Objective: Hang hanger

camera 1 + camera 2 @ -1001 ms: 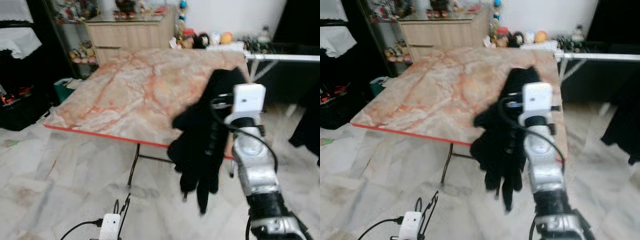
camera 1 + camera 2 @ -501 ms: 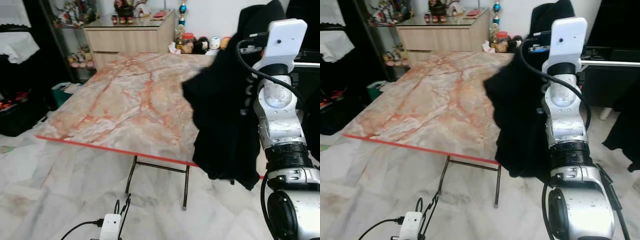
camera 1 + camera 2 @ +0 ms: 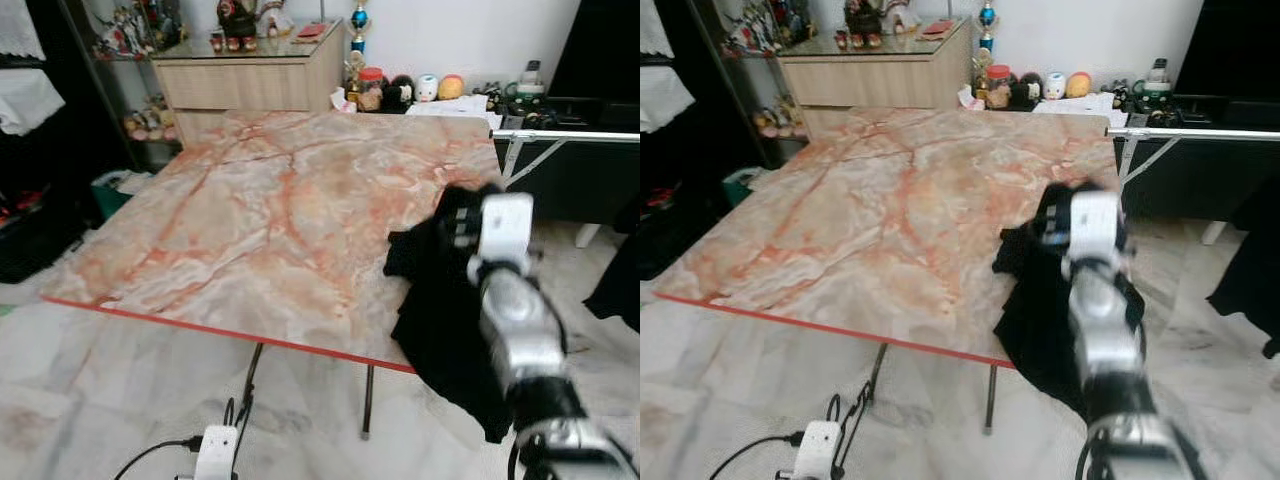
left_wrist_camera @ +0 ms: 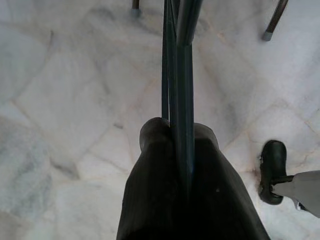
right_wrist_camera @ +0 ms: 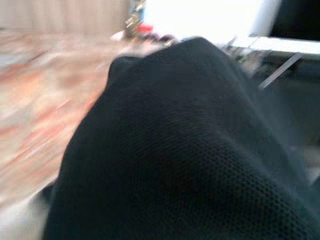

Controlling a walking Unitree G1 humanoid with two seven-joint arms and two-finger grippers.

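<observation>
A black garment [image 3: 440,305] hangs from my right gripper [image 3: 458,222] at the right edge of the marble-topped table [image 3: 250,210]. Its upper part is held above the tabletop and the rest droops toward the floor. The cloth wraps the gripper and hides its fingers, and the same black fabric [image 5: 175,150] covers the right wrist view; no hanger can be made out in the cloth. A white clothes rail [image 3: 570,134] runs behind the table's far right corner. My left gripper [image 4: 177,15] hangs over the tiled floor with its fingers closed on a dark hanger.
A wooden cabinet [image 3: 250,85] with ornaments stands behind the table, and dark shelving [image 3: 40,120] lines the left side. The white camera housing on my left gripper, with its cable, shows before the table. Another dark garment [image 3: 615,280] hangs at the far right.
My right arm, raised high with the garment half a second ago, has come down to the table's right edge. The garment's top is still held above the tabletop.
</observation>
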